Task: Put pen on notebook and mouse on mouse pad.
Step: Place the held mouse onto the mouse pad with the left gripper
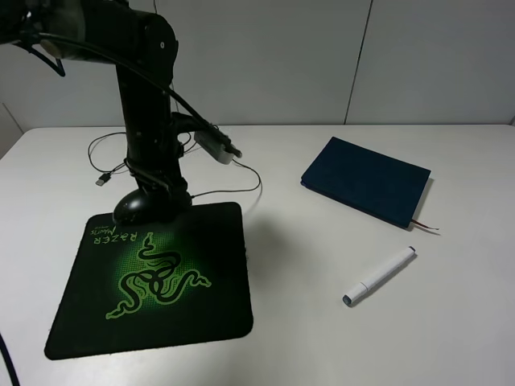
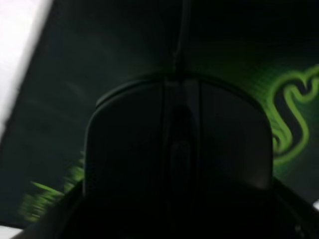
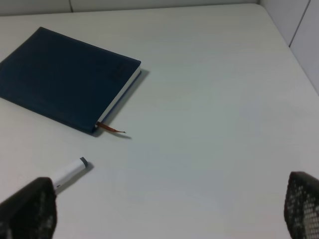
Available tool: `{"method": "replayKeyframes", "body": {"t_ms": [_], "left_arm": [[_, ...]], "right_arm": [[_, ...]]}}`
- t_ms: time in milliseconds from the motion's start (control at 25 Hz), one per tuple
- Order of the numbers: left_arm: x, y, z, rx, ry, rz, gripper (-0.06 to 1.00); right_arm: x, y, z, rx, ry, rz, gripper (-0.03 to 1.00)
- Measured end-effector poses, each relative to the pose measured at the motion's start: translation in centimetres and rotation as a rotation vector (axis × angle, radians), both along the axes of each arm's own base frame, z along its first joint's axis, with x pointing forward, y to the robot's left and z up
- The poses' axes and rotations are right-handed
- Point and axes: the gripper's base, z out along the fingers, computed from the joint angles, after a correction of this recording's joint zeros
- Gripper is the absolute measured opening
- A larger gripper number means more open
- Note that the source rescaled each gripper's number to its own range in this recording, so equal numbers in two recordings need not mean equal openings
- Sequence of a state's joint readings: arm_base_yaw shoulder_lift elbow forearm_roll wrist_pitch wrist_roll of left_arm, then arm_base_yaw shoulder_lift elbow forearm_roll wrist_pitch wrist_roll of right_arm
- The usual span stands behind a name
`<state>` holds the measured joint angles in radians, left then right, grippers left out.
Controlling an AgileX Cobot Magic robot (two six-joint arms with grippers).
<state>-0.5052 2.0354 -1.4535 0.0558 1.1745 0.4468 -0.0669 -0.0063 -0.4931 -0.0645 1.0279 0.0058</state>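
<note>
Your left gripper (image 1: 154, 198) is clamped on the mouse (image 2: 177, 149), mouse pad (image 1: 201, 310) directly beneath; your right gripper (image 3: 167, 206) gapes wide, pen (image 3: 71, 172) just ahead, notebook (image 3: 60, 79) beyond.

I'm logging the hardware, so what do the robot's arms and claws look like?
The left arm is glossy black, with loose black cables and a small white box at its wrist. The right claw has black fingers with a mesh texture.

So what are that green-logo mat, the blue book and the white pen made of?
The mat looks like cloth-topped rubber: matte, thin, lying flat. The book seems a hardcover in matte navy cloth or leatherette, with pale page edges showing. The pen looks like smooth white plastic.
</note>
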Motion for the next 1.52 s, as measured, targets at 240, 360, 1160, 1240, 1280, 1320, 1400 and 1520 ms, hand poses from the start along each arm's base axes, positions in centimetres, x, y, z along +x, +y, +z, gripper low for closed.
{"method": "replayKeyframes", "body": {"t_ms": [240,360,1160,1240,1280,1320,1400,1520], "left_arm": [[-2.7,-0.1,-1.9,-0.001,-0.008,0.019,0.00],[-3.6,0.1,-2.7,-0.017,-0.026,0.044,0.00],[-5.8,1.2,-5.4,-0.089,-0.124,0.072,0.00],[-5.8,1.2,-5.4,-0.088,-0.124,0.072,0.00],[-5.8,1.2,-5.4,-0.088,-0.124,0.072,0.00],[-5.8,1.2,-5.4,-0.088,-0.124,0.072,0.00],[-5.8,1.2,-5.4,-0.088,-0.124,0.072,0.00],[-5.8,1.2,-5.4,-0.088,-0.124,0.072,0.00]], "right_arm": [[0.0,0.0,0.0,0.000,0.000,0.000,1.00],[0.0,0.0,0.0,0.000,0.000,0.000,1.00],[0.0,0.0,0.0,0.000,0.000,0.000,1.00],[0.0,0.0,0.0,0.000,0.000,0.000,1.00],[0.0,0.0,0.0,0.000,0.000,0.000,1.00],[0.0,0.0,0.0,0.000,0.000,0.000,1.00],[0.0,0.0,0.0,0.000,0.000,0.000,1.00],[0.0,0.0,0.0,0.000,0.000,0.000,1.00]]}}
